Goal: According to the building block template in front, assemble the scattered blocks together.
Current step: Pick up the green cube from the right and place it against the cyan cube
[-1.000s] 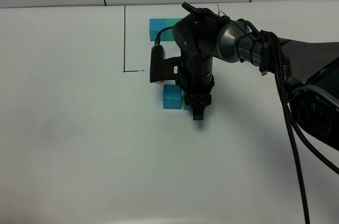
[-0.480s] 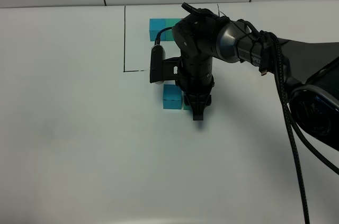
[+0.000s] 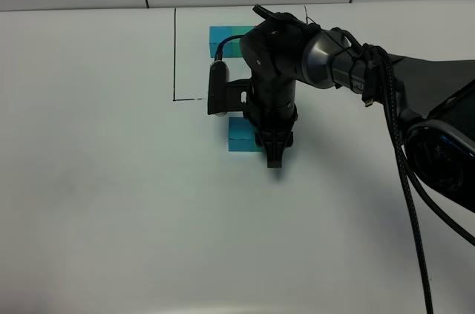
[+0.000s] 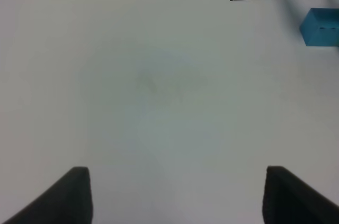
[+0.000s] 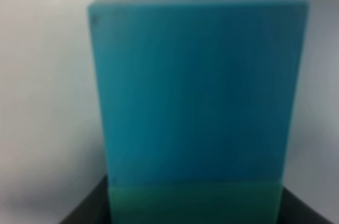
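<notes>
Jaws of right gripper [image 3: 273,158] pinch matte green cube [image 5: 193,205], set flush vs blue cube [image 3: 239,136], both smooth, sharp-edged. Template row [image 3: 225,39] lies beyond blue cube, partly hid by arm [image 3: 334,61]. Left gripper [image 4: 177,197] spread wide, empty, well apart from blue cube.

Blue cube [image 5: 197,86] fills the view, blurred and very close. Flush against its six o'clock face sits the green cube [image 5: 194,203], only a strip showing. The right gripper [image 5: 194,214] has its dark fingers [image 5: 87,212] pressed against the green cube's nine and three o'clock sides. White table [image 5: 42,102] behind.
</notes>
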You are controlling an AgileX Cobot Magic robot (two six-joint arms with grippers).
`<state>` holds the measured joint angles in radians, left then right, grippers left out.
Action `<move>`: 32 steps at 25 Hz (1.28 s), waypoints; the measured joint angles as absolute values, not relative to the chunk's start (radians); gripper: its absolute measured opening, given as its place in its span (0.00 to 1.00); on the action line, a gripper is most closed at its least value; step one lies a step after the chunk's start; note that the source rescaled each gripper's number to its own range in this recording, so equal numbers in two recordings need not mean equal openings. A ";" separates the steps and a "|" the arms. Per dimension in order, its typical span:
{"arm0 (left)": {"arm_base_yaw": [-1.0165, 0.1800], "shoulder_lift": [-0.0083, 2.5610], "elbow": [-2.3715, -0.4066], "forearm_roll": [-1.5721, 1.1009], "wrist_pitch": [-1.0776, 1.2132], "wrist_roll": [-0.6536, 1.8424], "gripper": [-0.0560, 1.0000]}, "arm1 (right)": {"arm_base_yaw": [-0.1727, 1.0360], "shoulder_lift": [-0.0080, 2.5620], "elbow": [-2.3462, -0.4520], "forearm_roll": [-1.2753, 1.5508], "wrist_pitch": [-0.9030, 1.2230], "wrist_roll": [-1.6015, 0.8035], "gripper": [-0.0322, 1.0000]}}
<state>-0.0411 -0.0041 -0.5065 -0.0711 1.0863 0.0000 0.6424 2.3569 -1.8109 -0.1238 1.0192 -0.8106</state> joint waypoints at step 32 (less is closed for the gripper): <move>-0.041 -0.004 -0.506 -0.071 1.086 0.000 0.65 | 0.639 2.315 -1.803 -0.147 0.977 -0.783 0.84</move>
